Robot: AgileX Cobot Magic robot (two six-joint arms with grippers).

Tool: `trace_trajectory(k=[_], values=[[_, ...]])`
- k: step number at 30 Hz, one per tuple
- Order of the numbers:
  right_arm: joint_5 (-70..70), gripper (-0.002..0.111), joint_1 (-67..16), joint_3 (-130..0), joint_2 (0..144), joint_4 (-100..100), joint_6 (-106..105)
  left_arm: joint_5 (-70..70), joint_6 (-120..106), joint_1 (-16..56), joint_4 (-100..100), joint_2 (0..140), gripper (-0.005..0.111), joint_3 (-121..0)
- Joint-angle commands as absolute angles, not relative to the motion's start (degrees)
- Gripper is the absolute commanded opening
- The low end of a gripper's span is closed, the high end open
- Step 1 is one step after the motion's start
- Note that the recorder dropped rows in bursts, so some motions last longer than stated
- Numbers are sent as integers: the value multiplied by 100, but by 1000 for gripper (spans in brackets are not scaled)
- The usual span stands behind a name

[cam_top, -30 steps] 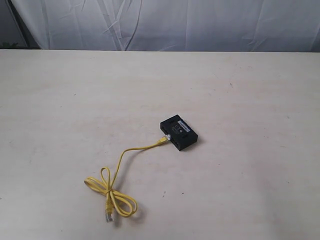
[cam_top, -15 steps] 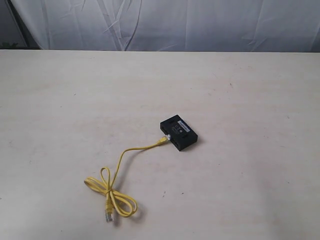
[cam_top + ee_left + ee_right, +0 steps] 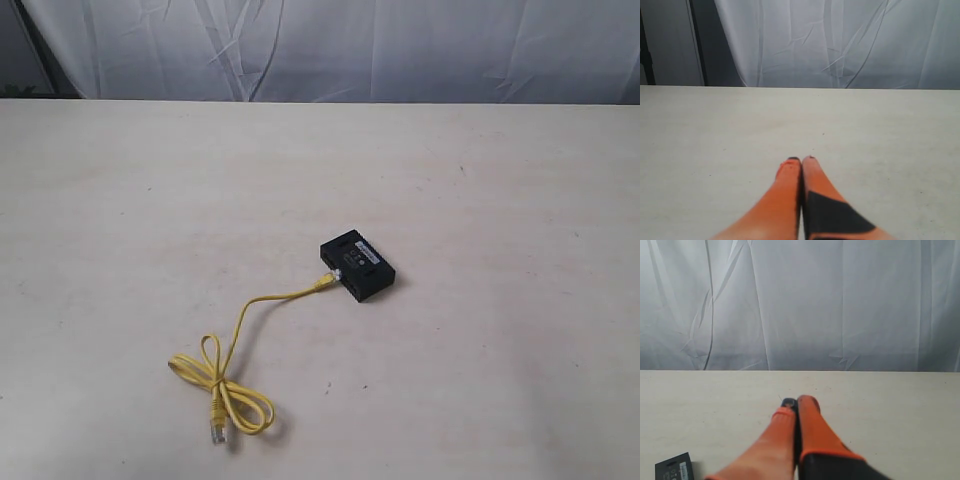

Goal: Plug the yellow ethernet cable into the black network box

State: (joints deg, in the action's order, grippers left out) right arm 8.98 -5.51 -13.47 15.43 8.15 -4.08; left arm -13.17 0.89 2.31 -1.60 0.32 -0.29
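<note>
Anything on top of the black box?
Only a pale label on the box. The cable plug meets its side port; how deep it sits inside is hidden.

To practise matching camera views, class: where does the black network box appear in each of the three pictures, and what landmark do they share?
Exterior view: the black network box lies just right of the middle, the yellow ethernet cable meeting its side.
Left wrist view: not in it.
Right wrist view: cut off at a corner, beside the shut orange fingers.
Shared landmark: the white curtain at the back.
</note>
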Motion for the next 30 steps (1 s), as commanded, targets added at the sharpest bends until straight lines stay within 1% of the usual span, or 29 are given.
trace_trajectory(k=[1,12,16,22,25,26,30], values=[[889,-1,-519,-1337,1516,819,-412,-1281,110,214,-141,0,0,0],[887,-1,-519,-1337,1505,819,-409,-1281,110,214,-141,0,0,0],[1115,-1,-289,-1289,1239,745,-409,-1281,110,214,-141,0,0,0],[672,-1,129,-369,589,795,-409,-1281,110,214,-141,0,0,0],[693,-1,197,0,63,806,-409,-1281,110,214,-141,0,0,0],[725,-1,197,0,0,816,-409,-1281,110,214,-141,0,0,0],[1762,-1,231,0,0,805,-409,-1281,110,214,-141,0,0,0]])
